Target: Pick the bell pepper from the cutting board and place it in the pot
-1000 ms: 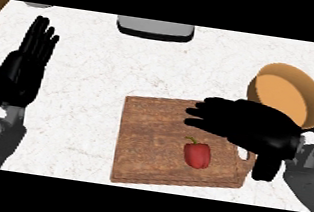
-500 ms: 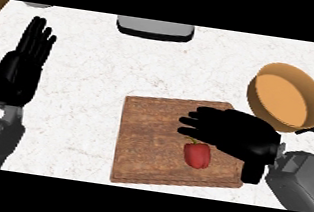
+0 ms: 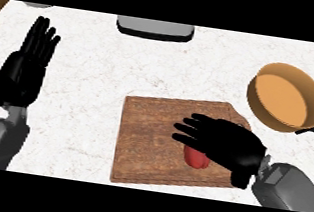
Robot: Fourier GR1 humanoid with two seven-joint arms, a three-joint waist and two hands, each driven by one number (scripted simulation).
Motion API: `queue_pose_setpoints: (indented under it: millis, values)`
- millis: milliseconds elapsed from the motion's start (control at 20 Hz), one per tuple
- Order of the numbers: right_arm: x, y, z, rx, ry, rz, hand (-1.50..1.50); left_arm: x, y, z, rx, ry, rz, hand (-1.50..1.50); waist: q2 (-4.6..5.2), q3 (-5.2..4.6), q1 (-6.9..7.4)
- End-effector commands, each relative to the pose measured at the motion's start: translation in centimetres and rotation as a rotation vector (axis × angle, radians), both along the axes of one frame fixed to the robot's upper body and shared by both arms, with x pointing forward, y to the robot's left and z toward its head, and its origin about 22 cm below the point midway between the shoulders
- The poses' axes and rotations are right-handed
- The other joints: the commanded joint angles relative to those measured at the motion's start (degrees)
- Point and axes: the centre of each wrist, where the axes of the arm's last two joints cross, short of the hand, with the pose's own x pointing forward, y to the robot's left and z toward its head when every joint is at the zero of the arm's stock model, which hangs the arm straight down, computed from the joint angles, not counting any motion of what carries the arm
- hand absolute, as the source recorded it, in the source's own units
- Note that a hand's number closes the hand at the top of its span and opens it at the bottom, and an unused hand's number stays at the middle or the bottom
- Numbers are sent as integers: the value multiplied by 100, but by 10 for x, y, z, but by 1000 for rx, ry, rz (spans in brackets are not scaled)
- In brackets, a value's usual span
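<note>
Lower than a moment ago, the right hand (image 3: 226,146) now partly covers the bell pepper (image 3: 196,159) lying on the cutting board (image 3: 148,127), fingers spread and not closed round it, so gripping, lifting and carrying to the pot (image 3: 286,98) beyond the board's right edge remain.
</note>
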Motion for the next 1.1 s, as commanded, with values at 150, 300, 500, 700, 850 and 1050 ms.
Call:
queue_pose_setpoints:
  millis: [150,300,500,700,850,1050]
  values:
    - [18,-1,-29,-18,2,-44,-150,4,4,2,8,0,-8,0,5,0,9]
    - [8,18,-40,-1,-15,-27,-150,5,-5,11,-5,8,7,0,0,0,1]
    - [23,32,-61,-11,6,6,-150,12,-14,8,4,-3,-3,0,9,0,9]
    - [4,35,-75,-6,39,1,-150,5,10,-3,7,0,6,0,3,-1,-7]
    - [-2,36,-88,-34,48,104,150,2,11,-7,11,-3,1,0,7,-1,-5]
    - [-1,53,-91,15,-8,195,150,-2,8,-1,17,-12,-3,0,4,0,13]
